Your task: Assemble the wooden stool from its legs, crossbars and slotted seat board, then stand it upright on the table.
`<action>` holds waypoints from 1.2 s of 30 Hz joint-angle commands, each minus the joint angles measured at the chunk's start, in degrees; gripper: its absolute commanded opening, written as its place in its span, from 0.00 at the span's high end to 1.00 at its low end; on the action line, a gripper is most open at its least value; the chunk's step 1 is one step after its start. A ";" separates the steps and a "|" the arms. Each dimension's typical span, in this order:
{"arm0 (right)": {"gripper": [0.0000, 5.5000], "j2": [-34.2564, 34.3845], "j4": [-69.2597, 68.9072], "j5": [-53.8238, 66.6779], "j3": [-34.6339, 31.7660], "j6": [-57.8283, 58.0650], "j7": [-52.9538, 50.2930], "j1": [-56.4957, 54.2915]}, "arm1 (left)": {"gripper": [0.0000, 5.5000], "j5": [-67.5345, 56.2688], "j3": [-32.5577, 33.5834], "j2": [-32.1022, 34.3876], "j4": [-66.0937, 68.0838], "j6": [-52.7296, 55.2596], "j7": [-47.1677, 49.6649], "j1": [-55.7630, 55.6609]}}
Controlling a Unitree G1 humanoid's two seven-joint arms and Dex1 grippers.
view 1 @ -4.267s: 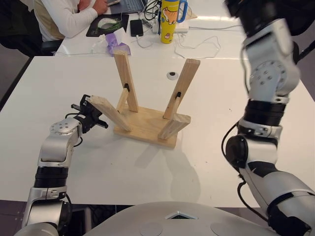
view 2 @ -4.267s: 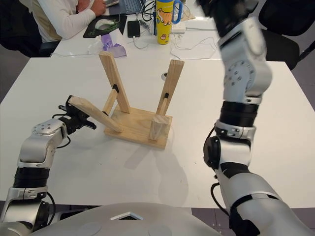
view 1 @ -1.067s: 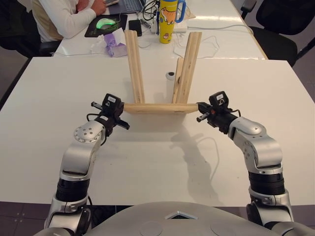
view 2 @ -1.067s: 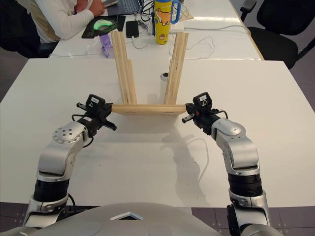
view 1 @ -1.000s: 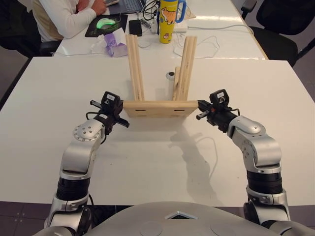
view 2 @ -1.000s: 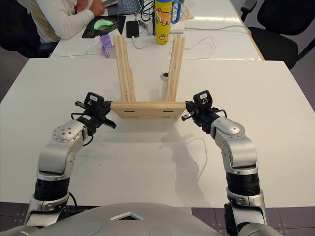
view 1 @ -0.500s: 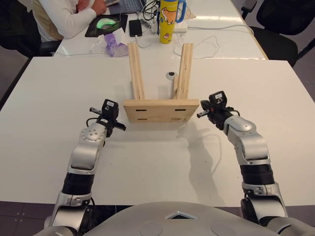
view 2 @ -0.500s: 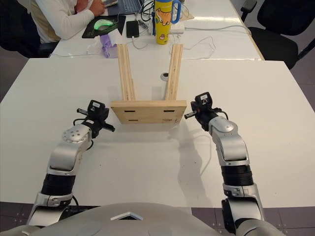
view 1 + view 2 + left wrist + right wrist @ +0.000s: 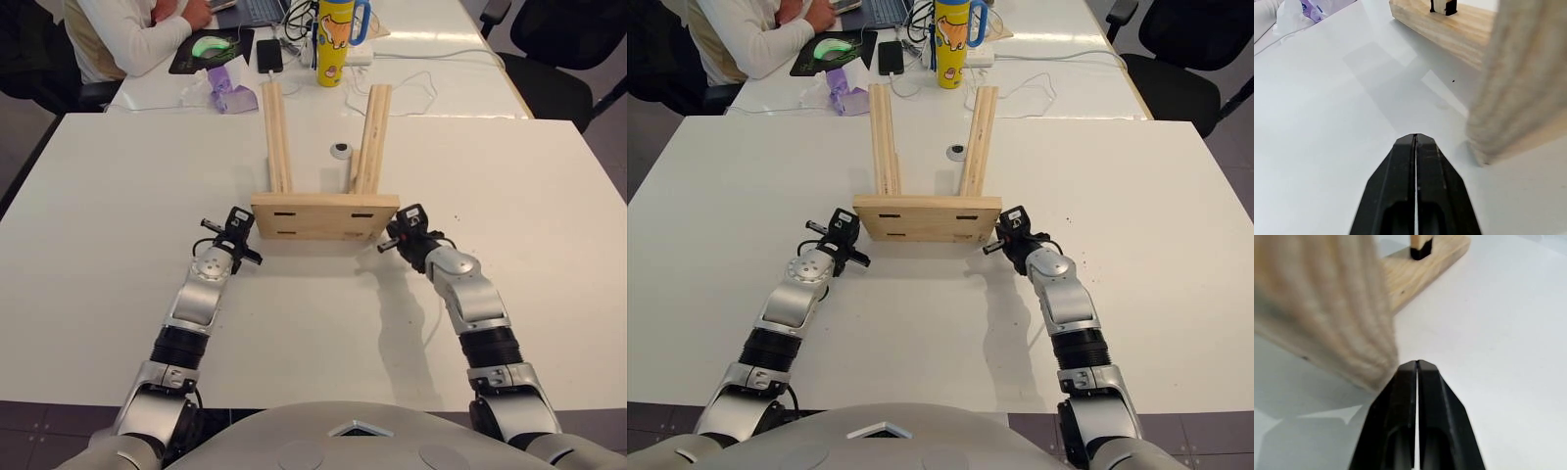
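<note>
Both arms lie low over the near part of the table (image 9: pixel 118 294), drawn in closer than half a second ago.

Left gripper (image 9: pixel 1415 142): fingers pressed together, holding nothing, tip just beside the near left corner of the seat board (image 9: pixel 324 215). Cannot tell whether it touches.

Right gripper (image 9: pixel 1417 364): same state, fingers together and empty, tip just beside the right corner.

A second ago the two tips pinched the board's ends and held the stool off the table, board edge-on, legs raised. Since then the board has rolled over, and its slotted face now looks back at the robot. Its lower edge rests on the table.

Left leg (image 9: pixel 274 137) and right leg (image 9: pixel 372 137) run away from the board toward the far side. A small round disc (image 9: pixel 341 150) sits between them.

Judgement: assembly looks complete, but the stool sits tipped on its side rather than on its feet. The roll is only partway. A further quarter turn looks needed to bring the feet down. With bare tips at the corners, the board could slide instead of pivoting.
</note>
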 commanded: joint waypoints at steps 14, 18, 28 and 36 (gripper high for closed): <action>1.00 4.19 -2.40 2.82 -0.89 2.17 1.26 0.04 | 1.00 -7.85 3.16 -5.31 0.49 -9.59 -5.16 -0.43; 1.00 3.64 0.93 -0.41 -1.75 2.01 -2.53 -0.61 | 1.00 -4.04 4.26 -3.23 4.59 -9.62 -1.17 -1.60; 1.00 4.68 3.58 -0.17 -3.35 0.93 -4.42 -1.55 | 1.00 -9.69 11.26 -5.60 16.62 -20.05 -1.40 -5.94; 1.00 5.30 2.59 0.38 -3.51 1.46 -4.29 -1.23 | 1.00 -11.70 10.07 -7.03 20.53 -22.18 -6.86 -8.79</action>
